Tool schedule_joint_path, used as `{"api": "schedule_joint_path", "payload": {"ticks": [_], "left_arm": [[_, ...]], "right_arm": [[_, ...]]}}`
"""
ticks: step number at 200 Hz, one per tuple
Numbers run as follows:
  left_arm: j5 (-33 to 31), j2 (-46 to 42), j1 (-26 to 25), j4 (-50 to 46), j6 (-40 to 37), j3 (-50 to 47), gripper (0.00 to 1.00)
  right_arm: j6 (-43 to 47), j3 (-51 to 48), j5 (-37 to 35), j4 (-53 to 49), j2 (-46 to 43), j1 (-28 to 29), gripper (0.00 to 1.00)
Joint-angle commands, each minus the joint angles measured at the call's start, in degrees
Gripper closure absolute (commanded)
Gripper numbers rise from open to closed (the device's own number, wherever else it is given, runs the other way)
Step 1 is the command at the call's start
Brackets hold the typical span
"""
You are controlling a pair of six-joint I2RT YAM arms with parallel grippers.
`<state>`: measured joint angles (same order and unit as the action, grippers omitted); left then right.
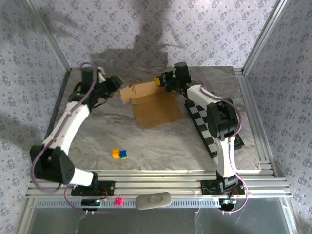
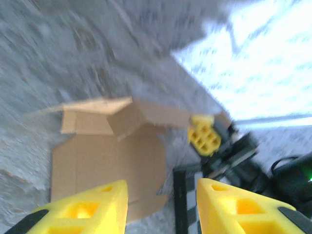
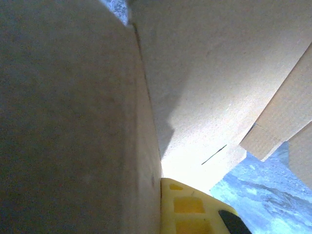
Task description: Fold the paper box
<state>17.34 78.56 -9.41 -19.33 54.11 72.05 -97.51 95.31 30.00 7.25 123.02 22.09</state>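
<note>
Box sits mid-table toward the far side, with its far flaps half raised. It's thin cardboard, so I'd guess light, springy at the creases and quick to slide; grab a flap edge. Right claw is pinched closed on the far flap. Left claw is partly spread, holding nothing. Table looks smooth, with walls close.

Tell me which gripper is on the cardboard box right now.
The right gripper, closed on the raised far edge of the paper box, cardboard against its finger. The left gripper is open, off the box, with nothing between its fingers.
</note>
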Motion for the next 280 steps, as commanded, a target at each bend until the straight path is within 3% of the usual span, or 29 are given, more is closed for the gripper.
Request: {"api": "schedule_joint_path", "payload": {"ticks": [1, 26, 88, 151, 178, 207, 227, 280], "left_arm": [[3.3, 0.0, 6.4, 0.4, 3.1, -5.1, 0.61], [6.2, 3.8, 10.9, -0.7, 0.4, -6.6, 0.68], [5.1, 20.4, 10.8, -2.9, -11.5, 2.1, 0.79], [0.7, 28.6, 6.3, -7.1, -34.7, 11.5, 0.8], [-0.7, 22.3, 6.3, -5.6, -40.2, 8.1, 0.72], [0.3, 17.4, 5.6, -8.0, -48.1, 4.9, 0.51], [3.6, 18.5, 4.8, -10.1, -51.6, 4.9, 0.49], [0.0, 23.2, 0.7, -9.7, -56.4, 8.4, 0.46]], "right_arm": [[3.6, -2.0, 2.1, 1.9, 0.7, 0.4, 1.0], [4.4, -4.2, 3.1, 2.9, 0.4, 0.4, 1.0], [4.7, -3.8, 4.0, 1.5, 0.4, -0.2, 1.0], [4.6, -0.8, 4.7, -1.7, 1.8, -0.6, 1.0], [5.3, 1.1, 5.0, -3.9, 2.5, -0.8, 1.0], [5.2, 2.3, 5.2, -4.6, 3.4, -0.9, 1.0], [5.2, 2.9, 5.4, -4.7, 4.0, -0.8, 1.0], [4.4, 4.3, 5.5, -4.9, 4.8, -0.9, 1.0]]}}
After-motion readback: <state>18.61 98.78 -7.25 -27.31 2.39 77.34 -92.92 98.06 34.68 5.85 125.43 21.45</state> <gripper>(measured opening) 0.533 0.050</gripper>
